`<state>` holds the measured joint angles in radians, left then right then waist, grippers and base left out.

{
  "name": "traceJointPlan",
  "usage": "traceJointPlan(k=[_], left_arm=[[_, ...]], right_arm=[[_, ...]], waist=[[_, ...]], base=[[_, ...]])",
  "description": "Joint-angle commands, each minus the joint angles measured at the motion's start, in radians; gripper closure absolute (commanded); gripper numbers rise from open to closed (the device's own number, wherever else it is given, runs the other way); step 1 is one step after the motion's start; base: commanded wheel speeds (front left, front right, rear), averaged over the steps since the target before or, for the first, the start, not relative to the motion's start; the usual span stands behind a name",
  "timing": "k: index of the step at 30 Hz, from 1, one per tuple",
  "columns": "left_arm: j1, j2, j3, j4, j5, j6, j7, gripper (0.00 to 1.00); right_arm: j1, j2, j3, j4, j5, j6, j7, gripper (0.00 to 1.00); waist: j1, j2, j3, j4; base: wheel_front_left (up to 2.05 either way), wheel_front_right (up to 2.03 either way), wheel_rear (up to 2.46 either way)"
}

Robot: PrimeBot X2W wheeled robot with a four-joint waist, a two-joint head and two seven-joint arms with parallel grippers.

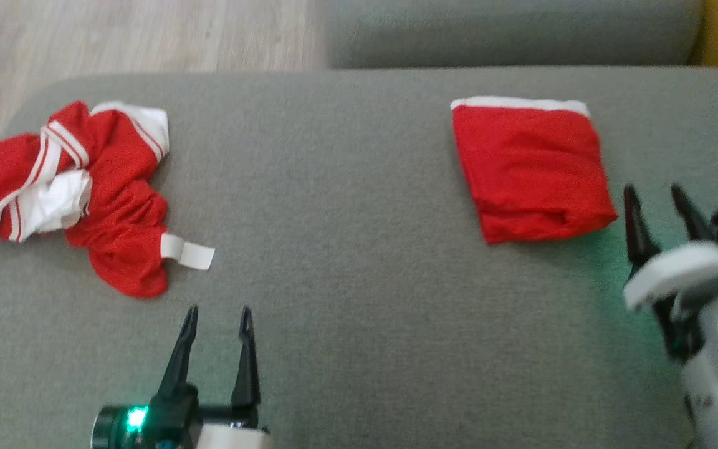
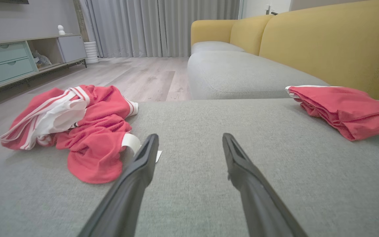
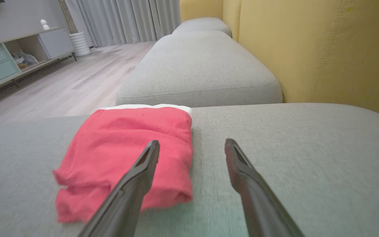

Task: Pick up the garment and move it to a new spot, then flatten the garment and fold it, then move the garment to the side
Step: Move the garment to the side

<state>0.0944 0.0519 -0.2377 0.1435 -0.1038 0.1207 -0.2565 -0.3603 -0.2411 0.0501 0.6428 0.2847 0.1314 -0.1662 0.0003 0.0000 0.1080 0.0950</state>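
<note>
A crumpled red garment with white stripes and a white tag (image 1: 85, 187) (image 2: 81, 128) lies at the left end of the grey sofa seat (image 1: 346, 237). A second red garment (image 1: 530, 168) (image 2: 347, 108) (image 3: 127, 154), folded into a neat square with a white edge, rests at the right. My left gripper (image 1: 219, 318) (image 2: 189, 140) hovers open and empty just right of and nearer than the crumpled garment. My right gripper (image 1: 652, 193) (image 3: 191, 144) is open and empty, just to the right of the folded garment's near corner.
Another grey seat cushion (image 1: 508, 31) (image 3: 199, 65) lies beyond, with the yellow backrest (image 2: 334, 42) (image 3: 317, 49) to the right. Wooden floor (image 1: 134, 34) runs past the seat's left edge. A low cabinet (image 2: 15, 62) and curtains (image 2: 163, 26) stand far off.
</note>
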Motion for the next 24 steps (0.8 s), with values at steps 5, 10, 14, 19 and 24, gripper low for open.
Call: traceJointPlan(k=[5, 10, 14, 19, 24], left_arm=[[-0.1, -0.002, -0.021, -0.069, 0.027, 0.015, -0.005, 0.0], [-0.141, -0.002, -0.061, -0.1, 0.03, 0.033, -0.005, 0.0], [-0.165, -0.002, -0.078, -0.118, 0.037, 0.048, -0.005, 0.0], [-0.176, -0.002, -0.08, -0.127, 0.047, 0.057, -0.005, 0.0], [-0.181, 0.0, -0.07, -0.139, 0.062, 0.054, -0.005, 0.0]], right_arm=[[-0.201, -0.076, 0.033, 0.13, 0.049, -0.001, 0.101, 0.0], [-0.3, -0.106, 0.071, 0.243, 0.097, -0.001, 0.186, 0.0], [-0.331, -0.104, 0.152, 0.263, 0.18, -0.001, 0.266, 0.21], [-0.349, -0.136, 0.228, 0.242, 0.245, -0.001, 0.284, 1.0], [-0.366, -0.201, 0.312, 0.197, 0.29, -0.001, 0.286, 1.0]], waist=[[-0.0003, 0.0, 0.119, 0.072], [-0.0003, 0.0, 0.178, 0.1], [-0.0003, 0.0, 0.207, 0.103], [-0.0003, 0.0, 0.225, 0.078], [-0.0003, 0.0, 0.248, -0.001]], base=[[0.0, 0.0, 0.0], [0.0, 0.0, 0.0], [0.0, 0.0, 0.0], [0.0, 0.0, 0.0], [0.0, 0.0, 0.0]])
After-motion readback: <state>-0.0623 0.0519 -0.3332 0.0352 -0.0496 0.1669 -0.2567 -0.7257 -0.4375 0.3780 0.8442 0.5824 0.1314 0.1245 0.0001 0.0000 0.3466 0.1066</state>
